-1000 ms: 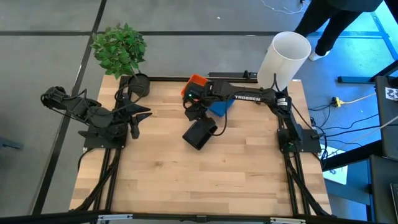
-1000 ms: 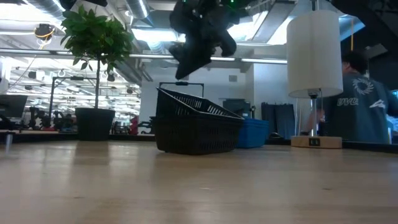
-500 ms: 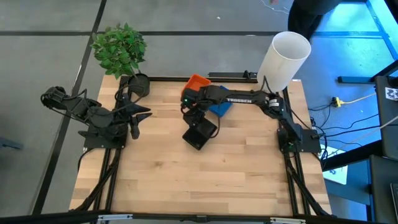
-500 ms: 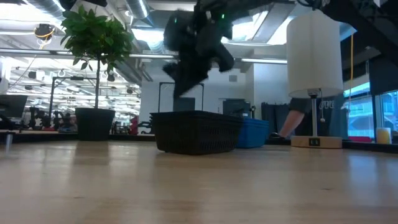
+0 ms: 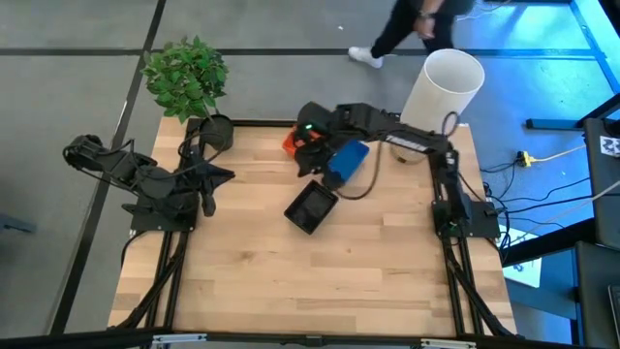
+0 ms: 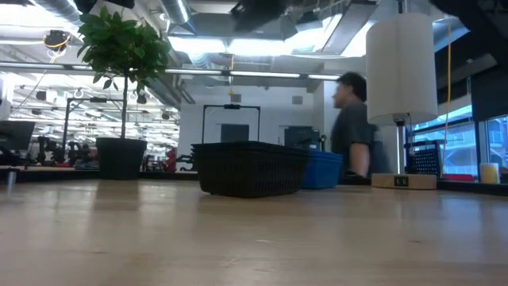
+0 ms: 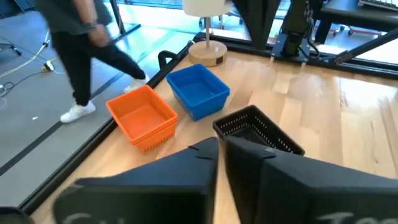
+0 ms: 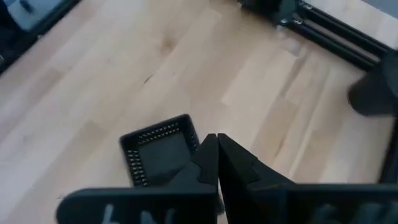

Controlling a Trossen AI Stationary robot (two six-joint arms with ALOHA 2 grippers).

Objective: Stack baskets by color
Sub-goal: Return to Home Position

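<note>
R gripper (image 8: 216,138) hangs over table (image 5: 291,281) at upper centre of high view, arm partly covering orange baskets (image 7: 142,115), next to blue baskets (image 5: 347,161). Its fingers are pressed together, nothing held. The black baskets (image 5: 311,207) sit nested at frame centre, just below-left of blue, clear of gripper. L gripper (image 7: 221,148) rests at left side, fingers together, nothing held.

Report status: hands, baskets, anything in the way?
Both hands shut, empty: right hand over orange baskets and blue baskets, left hand parked at left edge. Black baskets stacked at centre. Person off the table, beyond far edge.
</note>
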